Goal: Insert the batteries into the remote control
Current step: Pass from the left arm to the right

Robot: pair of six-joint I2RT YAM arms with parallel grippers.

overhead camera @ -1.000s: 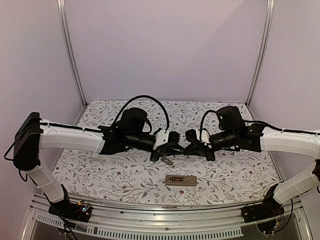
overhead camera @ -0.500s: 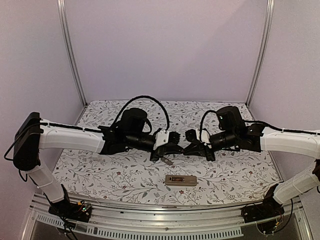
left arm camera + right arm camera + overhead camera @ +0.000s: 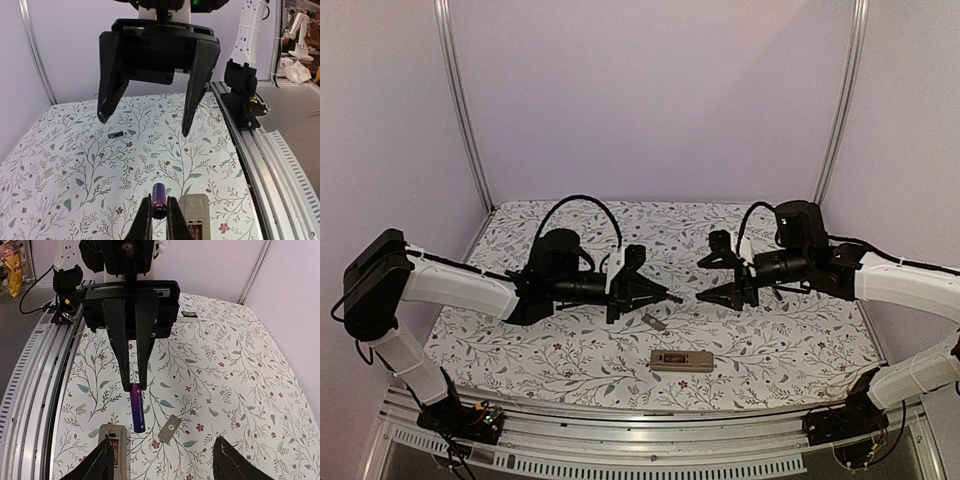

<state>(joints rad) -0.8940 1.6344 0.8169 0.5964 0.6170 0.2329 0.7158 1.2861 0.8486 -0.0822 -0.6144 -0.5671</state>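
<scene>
Battery [image 3: 159, 200]: slim purple cylinder, pinched in the closed fingers of the left gripper [image 3: 665, 296] and projecting past them, mid-frame above the floral table [image 3: 520, 350]. Remote [image 3: 682, 361] lies lower centre. Pale lilac walls [image 3: 650, 100]. A second ago the grippers met; now they are apart, and the right gripper [image 3: 704, 279] gapes empty.

— Where does the top view sit?
— High and behind the rig, far back, looking down and forward over the whole table [image 3: 520, 350].
— And the wrist views?
— Each rides low and close behind its own gripper. The left one faces the right gripper [image 3: 144, 125], and the right one faces the left gripper [image 3: 135, 386], so they look at each other.
— What do they share?
— All three catch the remote [image 3: 682, 361]. Both wrist views catch the battery [image 3: 159, 195] at the left gripper's tip.
</scene>
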